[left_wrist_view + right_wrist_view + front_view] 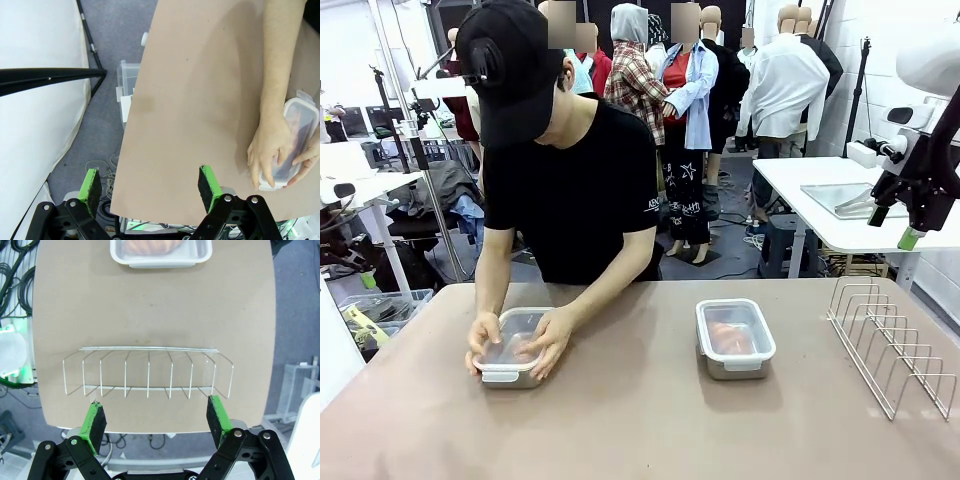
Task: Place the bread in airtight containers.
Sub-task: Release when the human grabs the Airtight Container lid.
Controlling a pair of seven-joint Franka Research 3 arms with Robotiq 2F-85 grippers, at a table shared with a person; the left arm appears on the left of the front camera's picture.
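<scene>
Two steel pans sit on the brown table (640, 420), both lidded. The left pan (512, 350) lies at lower left of the front view, under a clear lid; the person's hands (520, 340) hold that lid, one at each long side. What lies inside is mostly covered by the hands, so I cannot tell its contents for certain. The right pan (734, 337) stands just right of centre, lid on, with a golden-brown roll (730, 336) visible through the clear plastic.

In my left wrist view the left pan sits at the right edge of the frame, with a hand (272, 150) across it. It lies well to the right of my left gripper (150, 187) and apart from it. My left fingers (91, 186) stand wide apart over the table edge and touch nothing.

In my right wrist view the right pan (161, 255) sits at top centre, roll (152, 245) showing inside. A wire rack (148, 371) lies between it and my right gripper (157, 420). My right fingers (218, 414) are spread wide, near the rack, holding nothing. In the front view this gripper (910, 225) hangs at upper right, above the table and well apart from both pans.
</scene>
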